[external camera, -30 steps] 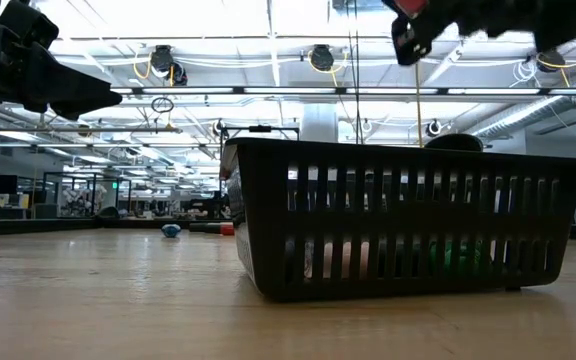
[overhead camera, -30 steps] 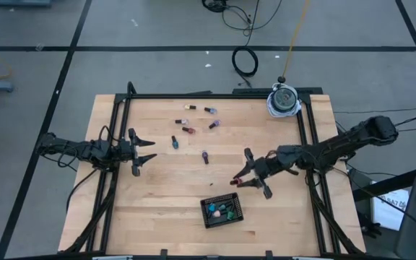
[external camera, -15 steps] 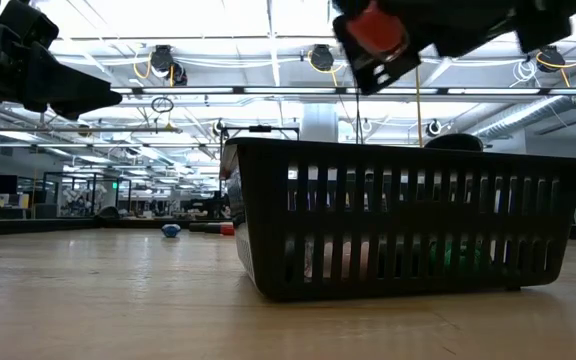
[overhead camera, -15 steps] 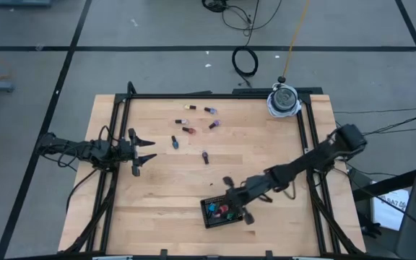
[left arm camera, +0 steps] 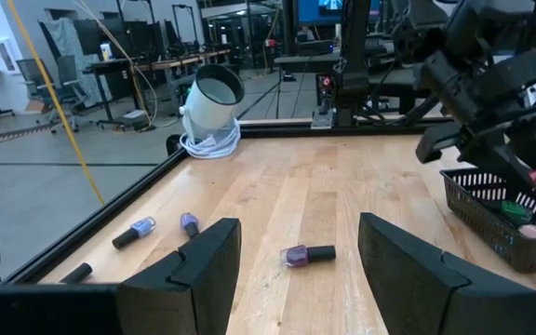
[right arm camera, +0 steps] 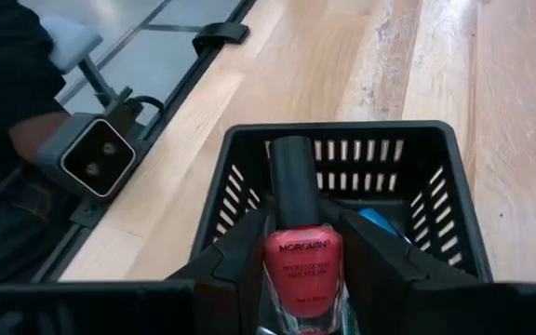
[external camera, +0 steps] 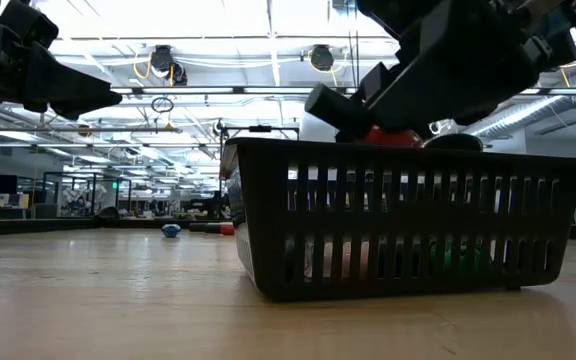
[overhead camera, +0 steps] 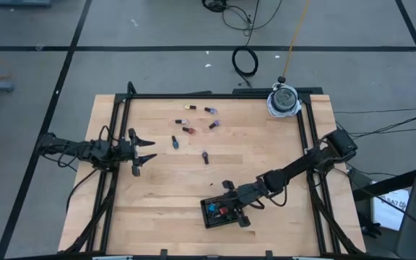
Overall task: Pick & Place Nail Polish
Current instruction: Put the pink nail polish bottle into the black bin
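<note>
Right hand (right arm camera: 301, 270) clamps one red bottle (right arm camera: 302, 256) over basket (right arm camera: 240, 163); left hand (overhead camera: 144, 152) apart.

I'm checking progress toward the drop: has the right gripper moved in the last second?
Yes. The right gripper, shut on a red nail polish bottle, has moved from mid-table to over the black basket.

Black slotted basket (overhead camera: 209, 219) near table (overhead camera: 157, 209) front edge, white cable spool (overhead camera: 284, 100) at back corner

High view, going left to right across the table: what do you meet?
Left pincer, open → blue nail polish bottle → dark-capped purple bottle → black slatted plastic basket → white cylinder on coiled cable.
</note>
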You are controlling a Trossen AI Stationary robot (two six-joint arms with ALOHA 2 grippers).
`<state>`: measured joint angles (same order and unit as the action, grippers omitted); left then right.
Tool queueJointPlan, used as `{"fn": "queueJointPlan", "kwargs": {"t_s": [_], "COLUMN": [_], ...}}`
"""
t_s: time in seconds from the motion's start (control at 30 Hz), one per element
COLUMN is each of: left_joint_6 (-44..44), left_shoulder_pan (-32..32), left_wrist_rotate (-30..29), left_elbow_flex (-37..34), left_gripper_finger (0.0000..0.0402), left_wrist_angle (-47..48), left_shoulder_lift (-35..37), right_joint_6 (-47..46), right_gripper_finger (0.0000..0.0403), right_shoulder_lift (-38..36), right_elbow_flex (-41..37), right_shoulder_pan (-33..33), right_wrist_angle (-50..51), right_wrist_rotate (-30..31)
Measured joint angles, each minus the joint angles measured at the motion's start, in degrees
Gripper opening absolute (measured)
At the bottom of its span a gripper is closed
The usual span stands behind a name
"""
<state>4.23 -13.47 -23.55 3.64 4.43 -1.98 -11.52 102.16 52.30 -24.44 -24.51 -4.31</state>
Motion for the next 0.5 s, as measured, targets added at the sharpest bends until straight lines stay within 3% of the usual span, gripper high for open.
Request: {"fn": "queueJointPlan", "kwargs": {"t_s": [0.5], "left_joint_6": [0.0], "left_shoulder_pan": [-0.01], "left_wrist_rotate": [0.01], "left_elbow_flex": [0.0], "left_gripper_finger": [0.0214], "left_wrist_angle": [-0.01], "left_shoulder_lift": [0.02], "right_joint_6": [-2.79], "right_gripper_finger": [0.0108], "right_shoulder_lift": [0.03], "right_elbow_flex": [0.02], "right_shoulder_pan": [-0.38], "right_wrist_angle": [5.9], "right_wrist_rotate": [0.01]}}
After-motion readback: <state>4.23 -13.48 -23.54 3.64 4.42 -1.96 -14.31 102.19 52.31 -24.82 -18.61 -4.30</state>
